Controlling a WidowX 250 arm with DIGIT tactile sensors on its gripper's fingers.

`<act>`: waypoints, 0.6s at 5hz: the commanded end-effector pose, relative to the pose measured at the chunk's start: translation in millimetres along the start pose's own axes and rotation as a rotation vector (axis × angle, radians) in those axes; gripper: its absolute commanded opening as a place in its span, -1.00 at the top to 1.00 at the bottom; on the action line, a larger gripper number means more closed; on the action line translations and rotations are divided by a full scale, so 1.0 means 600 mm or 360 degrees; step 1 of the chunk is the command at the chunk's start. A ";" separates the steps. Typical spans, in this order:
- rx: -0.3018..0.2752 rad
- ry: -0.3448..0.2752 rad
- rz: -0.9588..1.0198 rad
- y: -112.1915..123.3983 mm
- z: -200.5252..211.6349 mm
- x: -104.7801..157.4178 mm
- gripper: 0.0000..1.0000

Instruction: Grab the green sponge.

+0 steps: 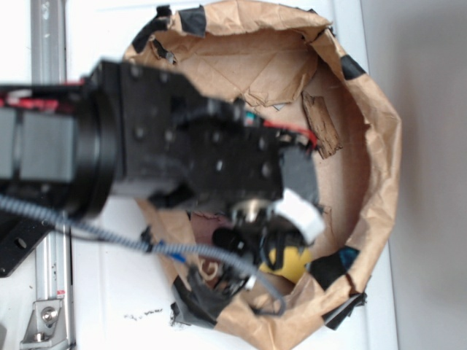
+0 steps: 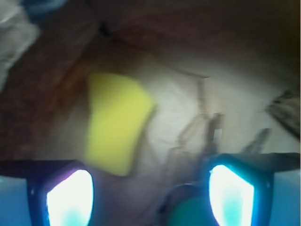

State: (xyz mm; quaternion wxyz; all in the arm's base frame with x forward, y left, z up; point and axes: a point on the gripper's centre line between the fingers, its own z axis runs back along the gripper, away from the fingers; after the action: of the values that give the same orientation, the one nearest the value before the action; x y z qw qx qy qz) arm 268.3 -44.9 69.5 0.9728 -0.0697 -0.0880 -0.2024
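Tabletop [image 1: 109, 29]: white, you've got a metal rail [image 1: 47, 44] running down its 9 o'clock edge.
Bag [image 1: 379, 146]: crumpled brown paper walls with black tape patches, forming a ring; the arm [image 1: 182, 146] reaches in from 9 o'clock and covers most of the floor.
Gripper [image 2: 150, 193]: fingers apart, the green sponge's edge showing between them; wrist view shows both pads [image 2: 70, 197] glowing at the bottom edge.
Green sponge [image 2: 190, 214]: you see only a blurred teal-green edge at 6 o'clock in the wrist view, just inside the right pad; contact can't be told.
Yellow sponge [image 2: 117, 122]: flat on the paper at 10 o'clock from the gripper, beyond the left pad.
Focus: both views soft.
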 end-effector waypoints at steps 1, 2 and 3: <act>0.0000 -0.0035 0.0011 -0.029 -0.028 0.020 -1.00; 0.0054 -0.0008 0.0099 -0.022 -0.059 0.024 -1.00; 0.0153 0.0057 0.0208 -0.011 -0.077 0.029 -0.40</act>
State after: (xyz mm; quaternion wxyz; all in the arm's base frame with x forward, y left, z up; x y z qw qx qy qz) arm 287.6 -51.7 25.0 0.9885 -0.0230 -0.0735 -0.1302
